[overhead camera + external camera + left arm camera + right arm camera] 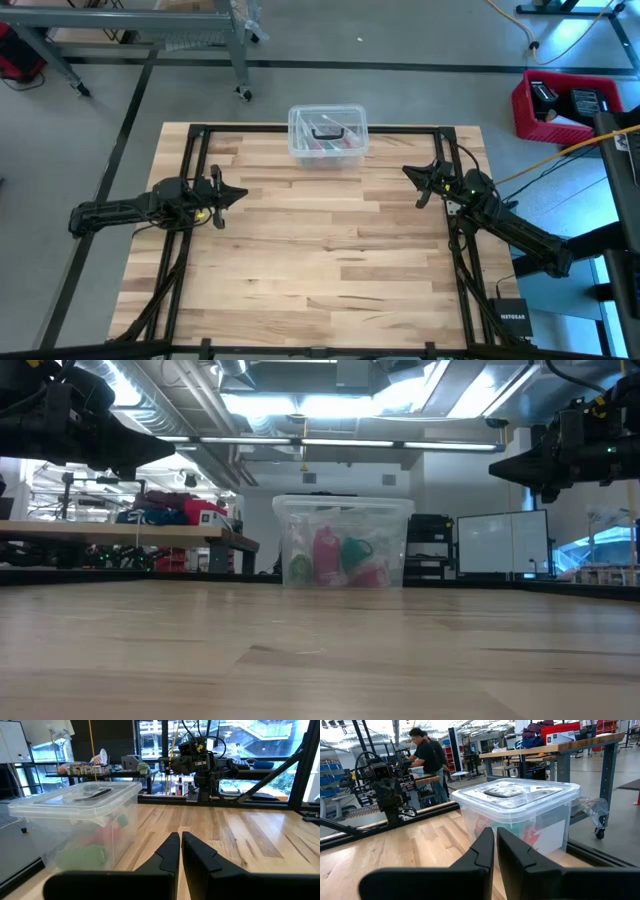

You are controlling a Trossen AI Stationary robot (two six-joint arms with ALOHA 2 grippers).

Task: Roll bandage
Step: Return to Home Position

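Your left end effector (240,192) and right end effector (408,171) hang closed and empty above the worktop (330,260). The bandage (357,550) sits inside the lidded clear tub (297,150), ahead of both, between them.

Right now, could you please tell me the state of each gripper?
Left gripper: closed, holding nothing.
Right gripper: closed, holding nothing.

Bright, even overhead light, glaring ceiling lights (300,402), faint soft shadows on the table (330,260).
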